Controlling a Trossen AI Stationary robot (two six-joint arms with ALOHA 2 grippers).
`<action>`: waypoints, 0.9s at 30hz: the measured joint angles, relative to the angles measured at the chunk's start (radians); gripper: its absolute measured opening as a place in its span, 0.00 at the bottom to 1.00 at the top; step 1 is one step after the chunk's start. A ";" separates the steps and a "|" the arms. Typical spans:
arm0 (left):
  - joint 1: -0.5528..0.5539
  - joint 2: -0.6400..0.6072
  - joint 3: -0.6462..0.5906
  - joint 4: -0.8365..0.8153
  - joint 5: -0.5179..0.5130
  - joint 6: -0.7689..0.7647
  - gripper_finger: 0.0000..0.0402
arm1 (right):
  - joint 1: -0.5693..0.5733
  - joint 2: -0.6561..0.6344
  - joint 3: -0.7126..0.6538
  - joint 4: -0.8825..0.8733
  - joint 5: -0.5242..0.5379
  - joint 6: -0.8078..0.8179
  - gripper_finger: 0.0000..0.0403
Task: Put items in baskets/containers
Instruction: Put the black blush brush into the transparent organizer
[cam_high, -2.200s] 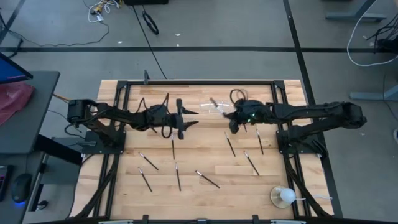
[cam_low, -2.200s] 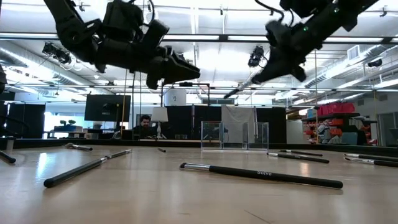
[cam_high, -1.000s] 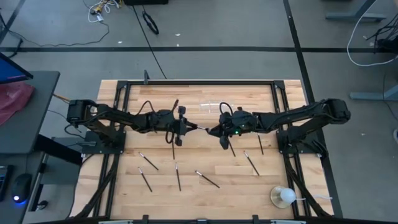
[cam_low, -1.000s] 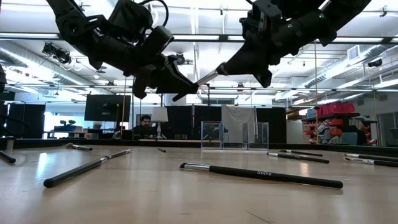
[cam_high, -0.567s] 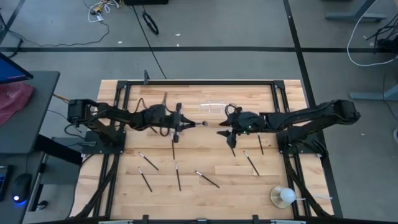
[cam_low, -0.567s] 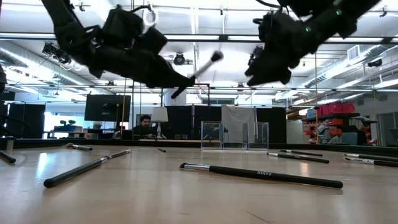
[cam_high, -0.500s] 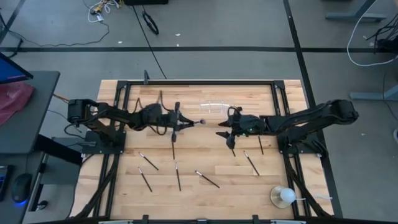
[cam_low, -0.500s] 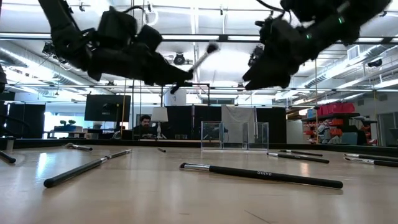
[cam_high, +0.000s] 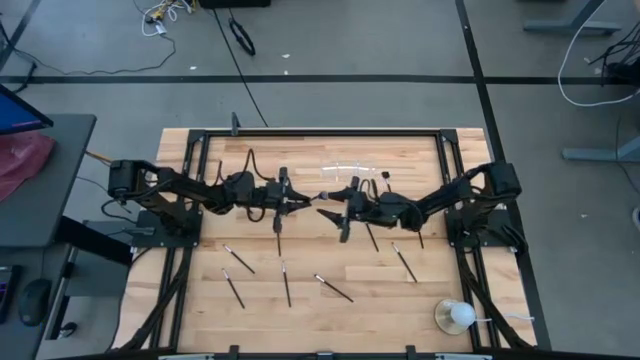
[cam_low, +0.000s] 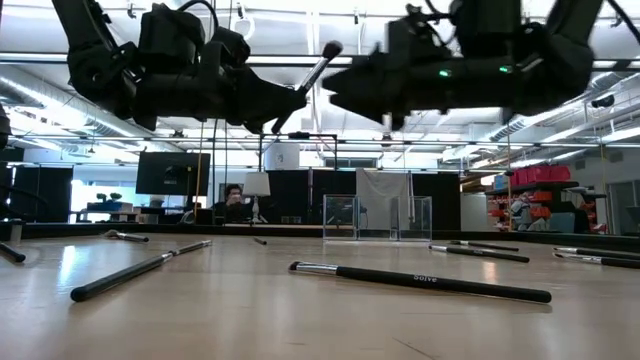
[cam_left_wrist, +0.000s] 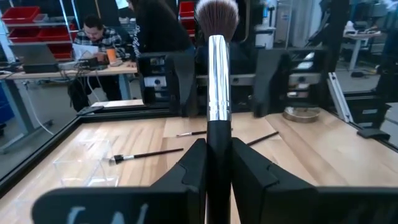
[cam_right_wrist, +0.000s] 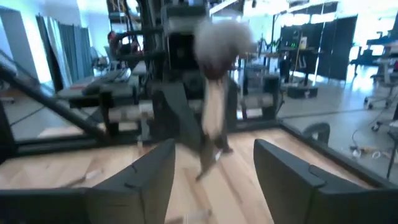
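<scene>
My left gripper (cam_high: 292, 200) (cam_left_wrist: 217, 146) is shut on a makeup brush (cam_low: 318, 62) with a dark handle, a silver ferrule and a grey tuft (cam_left_wrist: 216, 14), held above the table's middle. My right gripper (cam_high: 335, 214) (cam_right_wrist: 214, 155) stands open just to the right of it, facing the tuft (cam_right_wrist: 221, 37), and touches nothing. The clear organizer (cam_high: 345, 170) (cam_left_wrist: 87, 165) rests on its base toward the far edge. Several loose brushes (cam_high: 334, 288) (cam_low: 420, 281) lie flat on the wood. My left gripper pinches the brush's dark handle (cam_left_wrist: 217, 134) between its two fingers, just behind the silver ferrule. The fingers come from the table's left and cross the brush at a steep angle. The brush sticks out ahead of them, tuft end slanting up toward the right arm, clear of the table.
A white ball on a clear round base (cam_high: 457, 316) stands at the near right corner. Loose brushes lie at the near left (cam_high: 238, 260) (cam_high: 286, 283) and right of centre (cam_high: 404, 262) (cam_high: 418, 232). A black frame (cam_high: 320, 133) runs round the table.
My right gripper has let go of the brush's tuft end and opened, drawn back toward the right edge, then come left again and now faces the tuft. My left gripper has taken hold of the brush and tipped its tuft end upward.
</scene>
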 joint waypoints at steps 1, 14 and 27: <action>-0.003 0.000 0.000 0.000 -0.006 0.000 0.13 | 0.000 0.009 0.023 0.001 0.001 -0.007 0.54; -0.003 0.000 0.000 0.001 -0.017 0.018 0.14 | 0.000 0.020 0.098 -0.005 0.010 -0.005 0.28; -0.001 0.000 0.002 -0.092 -0.043 0.050 0.39 | 0.005 -0.183 0.098 -0.375 0.186 0.052 0.08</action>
